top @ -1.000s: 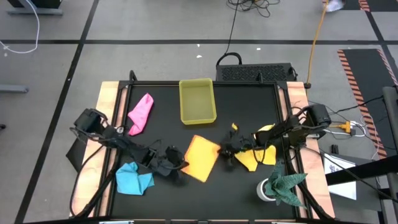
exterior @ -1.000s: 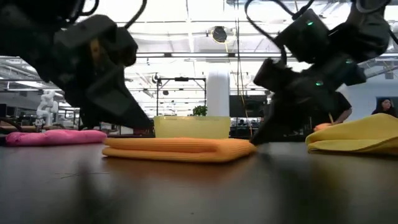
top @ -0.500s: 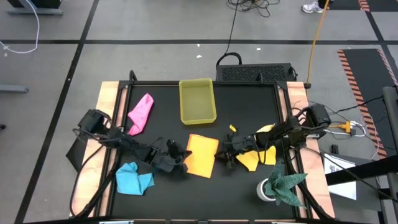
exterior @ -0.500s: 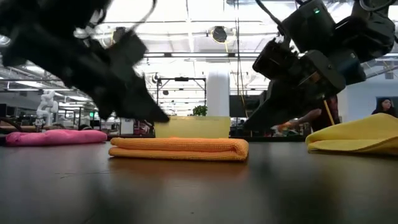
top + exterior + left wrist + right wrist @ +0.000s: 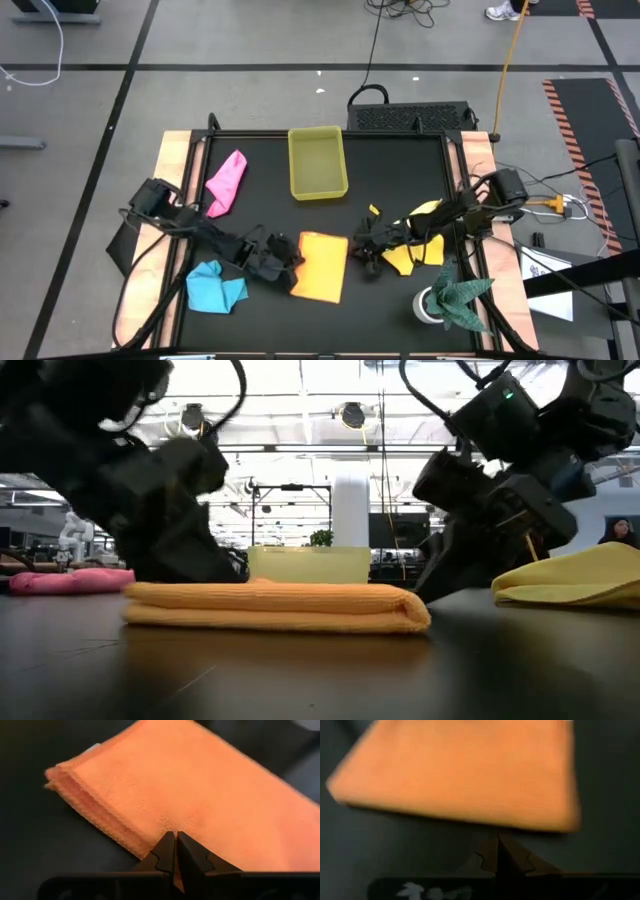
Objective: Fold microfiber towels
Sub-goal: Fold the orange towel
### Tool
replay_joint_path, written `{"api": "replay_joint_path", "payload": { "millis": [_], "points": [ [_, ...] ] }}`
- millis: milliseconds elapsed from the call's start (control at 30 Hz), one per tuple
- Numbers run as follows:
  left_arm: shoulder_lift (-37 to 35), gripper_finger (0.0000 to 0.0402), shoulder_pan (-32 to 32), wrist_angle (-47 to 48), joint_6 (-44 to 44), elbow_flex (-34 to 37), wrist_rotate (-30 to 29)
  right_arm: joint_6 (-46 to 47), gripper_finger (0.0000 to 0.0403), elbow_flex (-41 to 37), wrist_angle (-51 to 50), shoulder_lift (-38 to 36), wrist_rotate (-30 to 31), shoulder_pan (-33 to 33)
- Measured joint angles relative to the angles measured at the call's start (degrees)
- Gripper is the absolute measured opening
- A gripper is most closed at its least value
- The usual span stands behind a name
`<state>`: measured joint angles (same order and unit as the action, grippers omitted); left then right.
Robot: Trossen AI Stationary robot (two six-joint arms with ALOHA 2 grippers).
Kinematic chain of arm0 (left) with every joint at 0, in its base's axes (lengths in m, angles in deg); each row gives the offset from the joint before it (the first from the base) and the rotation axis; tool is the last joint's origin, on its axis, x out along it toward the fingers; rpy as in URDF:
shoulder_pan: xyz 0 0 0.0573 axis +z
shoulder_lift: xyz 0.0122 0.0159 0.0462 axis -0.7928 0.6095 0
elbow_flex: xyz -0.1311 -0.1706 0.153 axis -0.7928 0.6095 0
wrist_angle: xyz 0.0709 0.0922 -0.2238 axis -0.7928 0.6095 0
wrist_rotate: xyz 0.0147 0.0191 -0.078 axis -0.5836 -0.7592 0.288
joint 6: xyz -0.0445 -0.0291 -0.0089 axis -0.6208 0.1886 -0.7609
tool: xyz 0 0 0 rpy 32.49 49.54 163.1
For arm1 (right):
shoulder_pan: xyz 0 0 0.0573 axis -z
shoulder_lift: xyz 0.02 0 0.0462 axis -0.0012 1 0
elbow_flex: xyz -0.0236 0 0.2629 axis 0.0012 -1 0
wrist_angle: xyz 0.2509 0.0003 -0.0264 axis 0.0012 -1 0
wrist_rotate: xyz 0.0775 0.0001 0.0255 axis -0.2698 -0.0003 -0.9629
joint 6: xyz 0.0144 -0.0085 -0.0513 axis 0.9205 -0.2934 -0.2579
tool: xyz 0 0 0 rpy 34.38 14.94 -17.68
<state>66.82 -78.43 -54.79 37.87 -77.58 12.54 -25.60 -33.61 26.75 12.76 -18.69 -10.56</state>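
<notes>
Black table [image 5: 390, 160], with four small towels on it. Orange towel [image 5: 320, 266] folded flat near the front middle, now turned straighter and slid closer to the front edge than a moment ago. Looks nearly done, maybe being squared up. Yellow towel [image 5: 415, 250], blue towel [image 5: 215, 287] and pink towel [image 5: 227, 181] still bunched up, so more folding to come. Left gripper [image 5: 283, 265] closed, pinching the orange towel's edge. Right gripper [image 5: 366, 243] closed on nothing, just beside it.
</notes>
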Motion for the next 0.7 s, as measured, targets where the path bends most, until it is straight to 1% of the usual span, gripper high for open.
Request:
{"api": "replay_joint_path", "payload": {
  "millis": [67, 167, 233, 267, 400, 533, 633, 700],
  "points": [
    [-0.2, 0.0021, -0.9, -3.3, 1.4, -0.3, -0.8, 1.3, 0.0000, -0.2, 1.3, -1.7, 0.0, 0.0],
    [-0.2, 0.0021, -1.1, -8.3, 5.7, -0.3, -6.5, 3.1, 0.0000, 0.1, 9.2, -2.9, 0.0, -0.6],
    [-0.2, 0.0021, -0.2, -10.3, 7.9, -0.3, -9.6, 3.4, 0.0000, 0.1, 11.4, -2.2, -0.1, -1.7],
    [-0.2, 0.0021, 0.4, -10.2, 8.4, -0.3, -10.2, 3.3, 0.0000, 0.1, 12.3, -1.4, -0.2, -2.2],
    [-0.2, 0.0021, 3.5, -7.5, 10.5, -0.3, -11.3, 3.0, 0.0000, 1.5, 12.8, 1.7, -0.2, -3.4],
    [0.9, 0.0021, 5.8, -1.2, 6.7, -0.2, -11.4, 3.0, 0.0000, 2.5, 12.3, 6.4, -0.2, -3.4],
    [0.8, 0.0021, 5.8, 1.9, 3.7, -0.4, -11.3, 2.1, 0.0000, 2.7, 12.8, 8.7, -0.3, -3.0],
    [0.8, 0.0021, 5.0, 4.6, 2.1, -0.3, -11.3, 1.2, 0.0000, 2.7, 11.6, 8.7, -0.3, -2.6]
  ]
}}
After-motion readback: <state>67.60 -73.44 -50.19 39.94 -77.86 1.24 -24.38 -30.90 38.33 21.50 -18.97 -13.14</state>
